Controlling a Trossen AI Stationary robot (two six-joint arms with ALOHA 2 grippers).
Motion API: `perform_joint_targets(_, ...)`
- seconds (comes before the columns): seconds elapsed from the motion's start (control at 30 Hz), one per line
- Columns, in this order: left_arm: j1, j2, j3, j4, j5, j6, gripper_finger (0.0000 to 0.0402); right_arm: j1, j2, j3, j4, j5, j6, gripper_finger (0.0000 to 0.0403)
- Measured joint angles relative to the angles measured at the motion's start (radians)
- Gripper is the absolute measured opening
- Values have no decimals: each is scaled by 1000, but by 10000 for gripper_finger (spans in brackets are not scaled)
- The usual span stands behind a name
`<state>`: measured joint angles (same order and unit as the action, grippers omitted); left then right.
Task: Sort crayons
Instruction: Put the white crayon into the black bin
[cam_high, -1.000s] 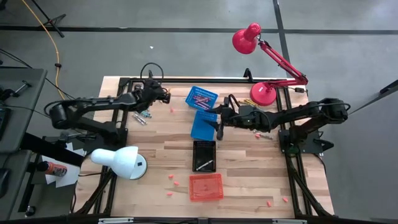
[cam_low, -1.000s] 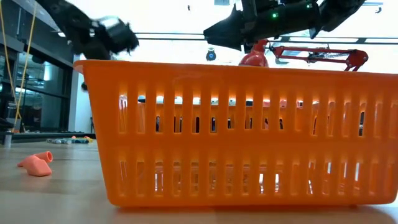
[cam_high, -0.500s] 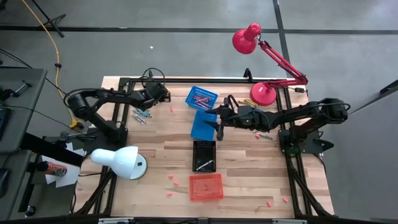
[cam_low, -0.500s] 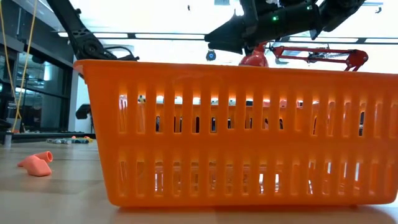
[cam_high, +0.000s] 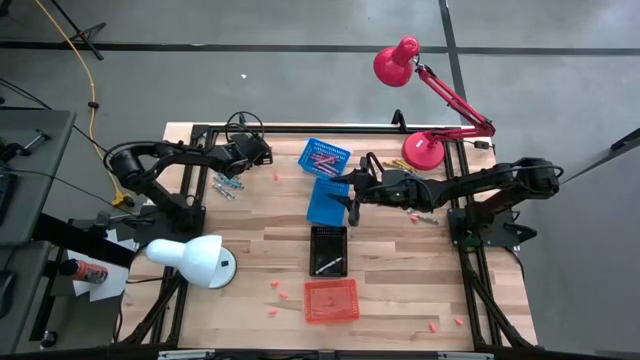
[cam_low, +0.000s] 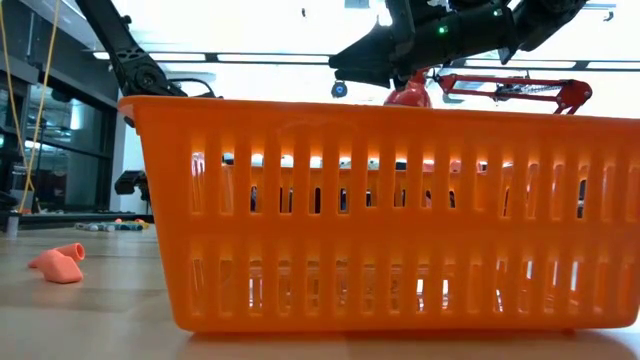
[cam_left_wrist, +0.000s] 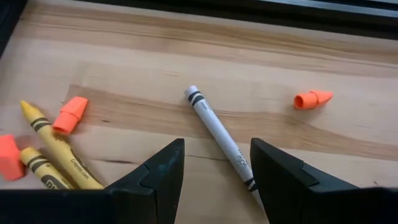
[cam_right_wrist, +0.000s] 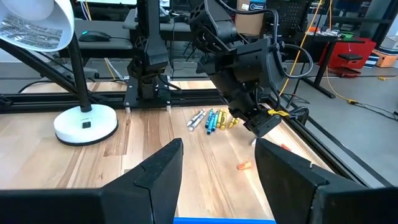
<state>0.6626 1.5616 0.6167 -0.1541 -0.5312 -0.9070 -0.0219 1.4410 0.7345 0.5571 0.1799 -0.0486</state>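
- Left gripper (cam_left_wrist: 211, 180) hangs low at the table's (cam_left_wrist: 261, 56) far left corner, fingers apart and empty, astride a white crayon (cam_left_wrist: 221, 137).
- Crayon's long axis runs slantwise out between the fingers.
- 2 yellow crayons (cam_left_wrist: 56, 146) lie beside it.
- Right gripper (cam_high: 352, 203), open, waits over the blue basket (cam_high: 322, 205), well apart.

Four baskets (cam_high: 330, 201) line up down the table's (cam_high: 260, 240) middle, crayons (cam_high: 322, 158) in the farthest. Left of it, the left gripper (cam_left_wrist: 214, 163) hovers over a loose crayon (cam_left_wrist: 222, 137), more crayons (cam_high: 226, 186) nearby. The right gripper (cam_right_wrist: 217, 165) sits beside the second basket. Lamps (cam_high: 195, 258) stand at the near-left and far-right corners.
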Motion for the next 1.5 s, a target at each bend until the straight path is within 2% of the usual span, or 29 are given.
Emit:
perform_joint_targets(0.17, 15, 52, 0, 16, 1, -27, 172, 0, 0, 0, 0, 0, 0, 197)
perform_joint_targets(0.37, 11, 167, 8, 124, -85, -25, 172, 0, 0, 0, 1, 0, 0, 197)
perform_joint_targets(0.6, -5, 186, 8, 123, -102, -2, 165, 0, 0, 0, 1, 0, -1, 197)
perform_joint_targets(0.73, -4, 174, 8, 106, -77, 24, 126, 0, 0, 0, 1, 0, 0, 197)
perform_joint_targets(0.93, -27, 169, 7, 95, -67, 63, 23, 0, 0, 0, 1, 0, 0, 197)
perform_joint_targets(1.03, -40, 167, 5, 100, -73, 86, 12, 0, 0, 0, 1, 0, -1, 197)
perform_joint_targets(1.17, -49, 104, 19, 70, -2, 164, 15, 0, 0, 0, 1, 0, -1, 197)
perform_joint_targets(1.23, -55, 35, 32, 37, 99, 199, 7, 0, 0, 0, 1, 0, -2, 197)
perform_joint_targets(1.33, -78, -97, 58, 91, 167, 280, 5, 0, 0, 0, 1, 0, -2, 197)
perform_joint_targets(1.5, -202, -290, 58, 172, 214, 452, 4, 0, 0, 0, 1, 0, -4, 197)
